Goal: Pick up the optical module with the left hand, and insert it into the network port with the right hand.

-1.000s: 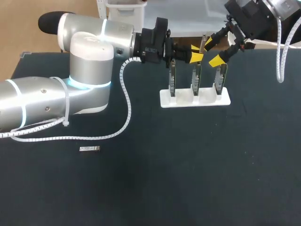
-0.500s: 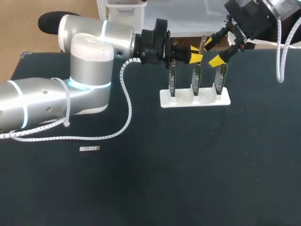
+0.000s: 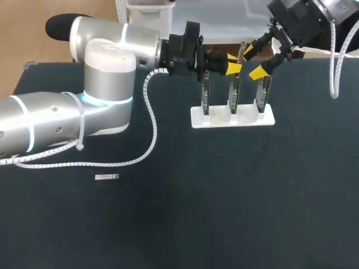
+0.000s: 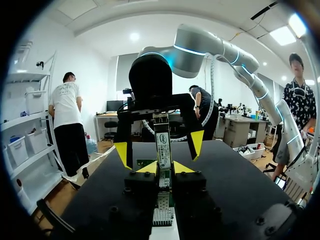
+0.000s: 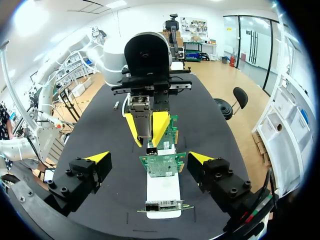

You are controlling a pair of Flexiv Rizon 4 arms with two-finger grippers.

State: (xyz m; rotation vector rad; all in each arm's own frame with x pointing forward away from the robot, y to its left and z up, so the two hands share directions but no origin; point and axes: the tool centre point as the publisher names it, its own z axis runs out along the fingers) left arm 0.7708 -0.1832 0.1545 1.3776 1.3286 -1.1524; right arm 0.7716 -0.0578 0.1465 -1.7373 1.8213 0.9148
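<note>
Nothing had visibly shifted. Left gripper (image 3: pixel 233 63) stayed clamped on the module (image 5: pixel 142 121), just beside the upright network cards (image 3: pixel 233 92) in their white stand (image 3: pixel 196 119). Right gripper (image 3: pixel 253 61) hung wide open nearby. Handover looked next: the right fingers needed to close on the module.

Matt dark table (image 3: pixel 224 213), glossy white plastic stand (image 3: pixel 196 119) — circuit-board network cards (image 5: pixel 162 164).

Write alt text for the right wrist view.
The left gripper, shut on a small silver optical module, holds it over green circuit cards standing in a white holder. The right gripper is open, its yellow fingertips either side of the cards.
</note>
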